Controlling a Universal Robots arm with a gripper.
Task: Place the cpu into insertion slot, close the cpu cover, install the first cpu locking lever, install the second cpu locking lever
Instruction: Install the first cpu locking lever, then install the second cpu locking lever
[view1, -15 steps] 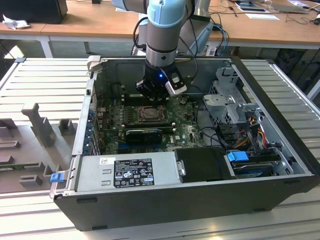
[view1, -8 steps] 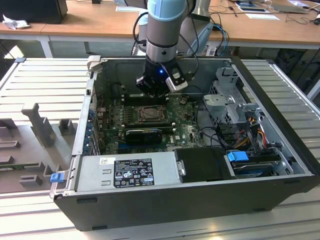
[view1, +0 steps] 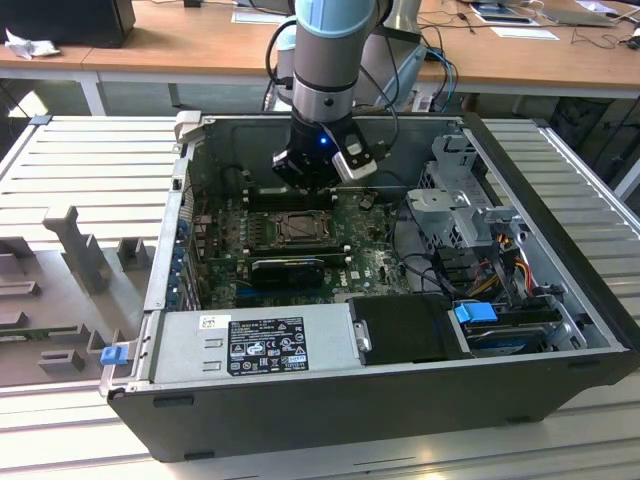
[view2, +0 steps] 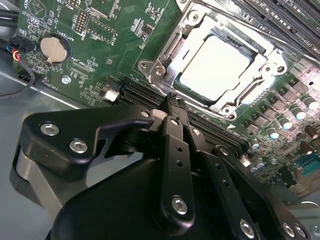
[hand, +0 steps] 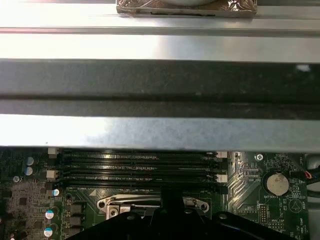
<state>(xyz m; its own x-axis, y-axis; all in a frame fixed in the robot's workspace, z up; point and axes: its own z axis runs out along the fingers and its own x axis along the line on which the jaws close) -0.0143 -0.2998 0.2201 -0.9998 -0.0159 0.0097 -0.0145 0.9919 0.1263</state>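
**Chip seated, frame down**

While the black gripper (view2: 172, 107) hangs above the green motherboard (view2: 95, 45), its slim matte fingers pressed together with nothing between them, the cpu (view2: 215, 65), a pale silvery square, lies in the insertion slot (view2: 252, 47) at about one o'clock from the fingertips. Over it sits the cpu cover (view2: 167, 50), a thin glinting metal frame

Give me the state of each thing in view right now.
cpu: seated flat in the slot
slot: filled by the cpu
cover: down, framing the cpu
gripper: empty, fingers together, just beside the socket
case: side open, board exposed
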